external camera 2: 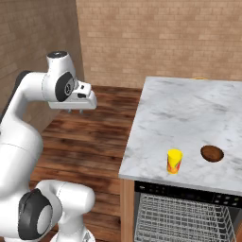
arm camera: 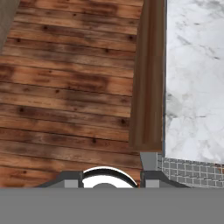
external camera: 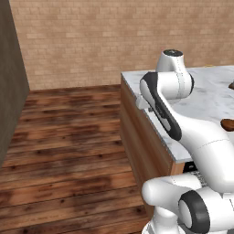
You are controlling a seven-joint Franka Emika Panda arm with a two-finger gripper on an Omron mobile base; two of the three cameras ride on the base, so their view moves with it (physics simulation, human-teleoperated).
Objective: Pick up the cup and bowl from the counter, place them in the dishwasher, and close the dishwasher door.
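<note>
Nearest, right base view: the dishwasher (external camera 2: 189, 215) stands open below the desk (external camera 2: 189, 113), its grey wire rack (external camera 2: 184, 220) pulled into sight under the black top strip. The dishwasher door cannot be made out; it is cut off at the bottom edge.

On the desk just above the rack, near the front edge, stands the cup (external camera 2: 174, 160): yellow, upright, with an orange-red patch. Judged light and rigid, with a smooth and probably slick wall. Best hold: across the body at mid-height, jaws on opposite sides, coming from above or from the side. It is narrow for its height, so a sideways nudge could tip it.

Just beside it, apart and not touching, lies the bowl (external camera 2: 211, 153): low, rounded, reddish-brown. Judged light and stiff; the curved outer wall gives no flat face. Best hold: one finger inside, one outside, pinching the rim. In the left base view only a sliver of it shows (external camera: 228, 124) past the arm.

Farther off, the pincer (external camera 2: 75, 111) hangs over the wooden floor (external camera 2: 94, 137), well apart from both items and off the desk's left side. It holds nothing. Its short tips are too small to judge the spread, and the hand view shows only their stubs, so I cannot tell.

A small yellowish speck at the desk's far edge cannot be identified.
</note>
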